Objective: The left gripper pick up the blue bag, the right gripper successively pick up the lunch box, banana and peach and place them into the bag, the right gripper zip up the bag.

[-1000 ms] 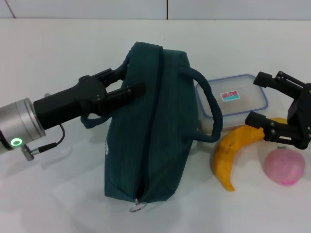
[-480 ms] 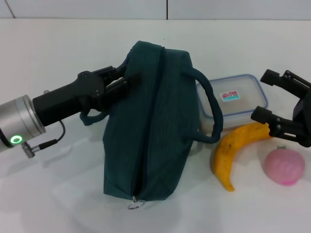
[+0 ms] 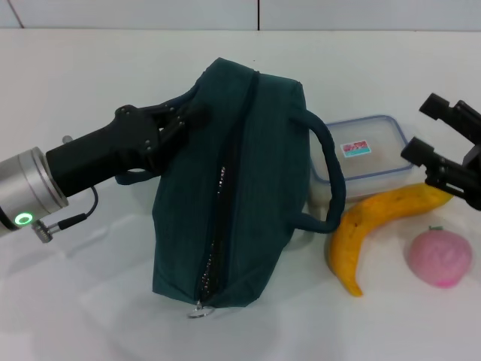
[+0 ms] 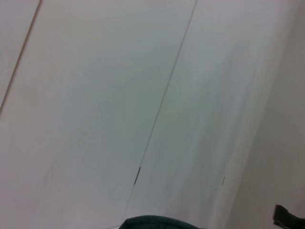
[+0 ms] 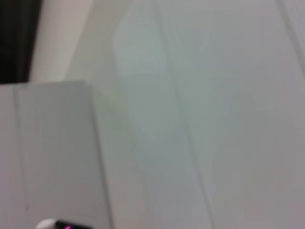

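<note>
The left gripper (image 3: 183,120) has its fingers pinching the bag (image 3: 233,188), upright on the tabletop (image 3: 90,68). The right gripper (image 3: 443,162), fingers spread, hangs by the box (image 3: 361,158). Next: grab the box.

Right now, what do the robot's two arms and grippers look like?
The left arm has a silver metal cylinder with a glowing green ring light and a thin black cable looping off a small plug; forward of it runs a matte black housing to the black left gripper. The right gripper is black too, with angular, blocky fingers.
</note>
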You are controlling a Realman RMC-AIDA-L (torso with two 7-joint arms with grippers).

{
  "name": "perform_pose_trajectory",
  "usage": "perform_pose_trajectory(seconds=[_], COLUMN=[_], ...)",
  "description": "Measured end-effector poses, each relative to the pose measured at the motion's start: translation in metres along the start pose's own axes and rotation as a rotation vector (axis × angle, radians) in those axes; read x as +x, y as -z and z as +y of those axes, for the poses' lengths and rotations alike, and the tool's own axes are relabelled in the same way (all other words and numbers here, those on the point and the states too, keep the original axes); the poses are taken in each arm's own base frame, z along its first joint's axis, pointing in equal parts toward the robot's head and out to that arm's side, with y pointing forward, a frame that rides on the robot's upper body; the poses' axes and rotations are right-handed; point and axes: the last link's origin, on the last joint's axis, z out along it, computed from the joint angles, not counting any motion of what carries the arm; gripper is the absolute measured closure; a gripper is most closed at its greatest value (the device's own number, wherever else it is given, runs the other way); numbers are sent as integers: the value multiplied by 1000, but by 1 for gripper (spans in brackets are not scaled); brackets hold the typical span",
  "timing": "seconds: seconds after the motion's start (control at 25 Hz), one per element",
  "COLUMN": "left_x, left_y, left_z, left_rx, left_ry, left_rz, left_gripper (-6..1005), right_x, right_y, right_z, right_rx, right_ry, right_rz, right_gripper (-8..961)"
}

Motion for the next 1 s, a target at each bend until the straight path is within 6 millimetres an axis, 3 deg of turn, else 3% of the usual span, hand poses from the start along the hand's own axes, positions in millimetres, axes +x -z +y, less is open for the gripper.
perform_pose_trajectory(seconds=[0.16, 0.68, 1.0], left_x=[0, 7, 8], left_y=[-3, -16, -18], left_z=[1, -5, -13], left_rx=[-8, -6, 33], left_ry=[-38, -94, -107], left_rz=[3, 5, -17], left_gripper=[941, 955, 955], right_x=[6, 33, 50], right_y=[-3, -13, -11], right_z=[0, -27, -32], right_rx=[63, 435, 554], right_ry=[-24, -499, -641], right_rz=[-59, -218, -224], right_gripper=[83, 83, 84])
